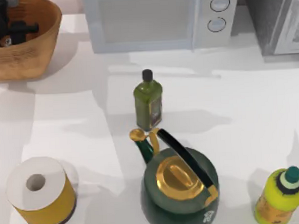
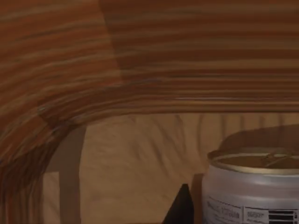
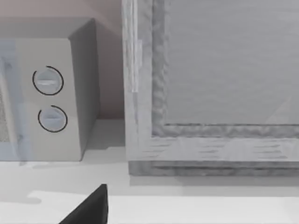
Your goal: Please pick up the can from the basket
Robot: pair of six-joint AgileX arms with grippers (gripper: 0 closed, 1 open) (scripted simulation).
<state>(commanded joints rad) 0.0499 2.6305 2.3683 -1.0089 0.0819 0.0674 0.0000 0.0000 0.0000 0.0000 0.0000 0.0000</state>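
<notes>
At the upper left of the top view, the large round orange-brown wicker basket (image 1: pixel 23 56) sits at the table's left rear corner with the left arm's dark gripper (image 1: pixel 7 30) lowered inside it. The left wrist view shows what that arm hides from above: the small gold-topped can (image 2: pixel 254 191) with its pale label standing upright on the basket's floor, close beside one dark fingertip (image 2: pixel 180 207). Whether the left gripper is spread or closed cannot be told. One dark fingertip (image 3: pixel 88 207) of the right gripper shows in the right wrist view.
</notes>
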